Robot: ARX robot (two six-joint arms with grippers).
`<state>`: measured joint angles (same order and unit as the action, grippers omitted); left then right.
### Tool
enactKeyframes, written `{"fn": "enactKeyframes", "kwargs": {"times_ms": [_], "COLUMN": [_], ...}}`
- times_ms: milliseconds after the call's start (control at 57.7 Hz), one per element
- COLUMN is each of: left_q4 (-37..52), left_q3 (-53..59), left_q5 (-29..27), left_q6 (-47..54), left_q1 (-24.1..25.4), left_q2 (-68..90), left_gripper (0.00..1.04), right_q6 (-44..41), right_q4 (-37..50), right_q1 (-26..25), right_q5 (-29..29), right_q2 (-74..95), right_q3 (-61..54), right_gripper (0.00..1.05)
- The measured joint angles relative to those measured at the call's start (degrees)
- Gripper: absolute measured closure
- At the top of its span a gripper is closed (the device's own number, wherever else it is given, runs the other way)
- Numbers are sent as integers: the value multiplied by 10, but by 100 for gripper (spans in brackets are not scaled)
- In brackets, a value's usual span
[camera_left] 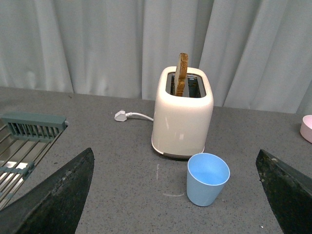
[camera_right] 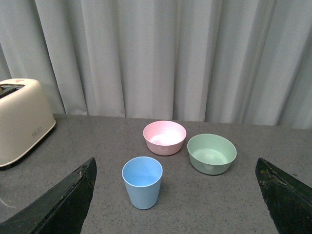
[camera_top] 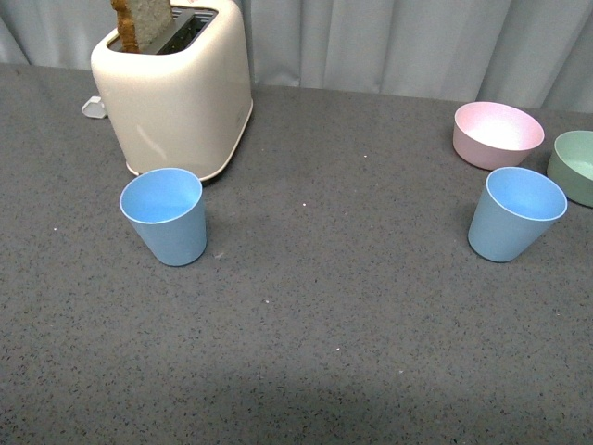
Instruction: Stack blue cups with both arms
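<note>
Left blue cup [camera_top: 165,215] upright on the grey tabletop [camera_top: 324,315], just in front of the cream toaster [camera_top: 176,97]; right blue cup [camera_top: 515,213] upright too, well apart from it, near the pink bowl [camera_top: 497,134] and green bowl [camera_top: 576,167]; probably a bread slice [camera_top: 141,23] poking from the toaster; left end effector [camera_left: 174,165] spread wide, empty; right end effector [camera_right: 176,161] likewise spread, gripping nothing.
</note>
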<state>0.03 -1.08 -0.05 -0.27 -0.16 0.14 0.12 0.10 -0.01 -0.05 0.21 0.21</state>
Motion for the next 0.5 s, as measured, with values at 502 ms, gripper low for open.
{"fn": "enactKeyframes", "kwargs": {"times_ms": [502], "left_q4": [137], "left_q3": [-191], "left_q5": [-43], "left_q6": [-135], "left_q1": [3], "left_q2": [636], "left_gripper": [7], "right_q6": [0], "right_q4": [0], "right_q1": [0], "right_q5": [0], "right_q2": [0], "right_q3": [0], "right_gripper": [10]}}
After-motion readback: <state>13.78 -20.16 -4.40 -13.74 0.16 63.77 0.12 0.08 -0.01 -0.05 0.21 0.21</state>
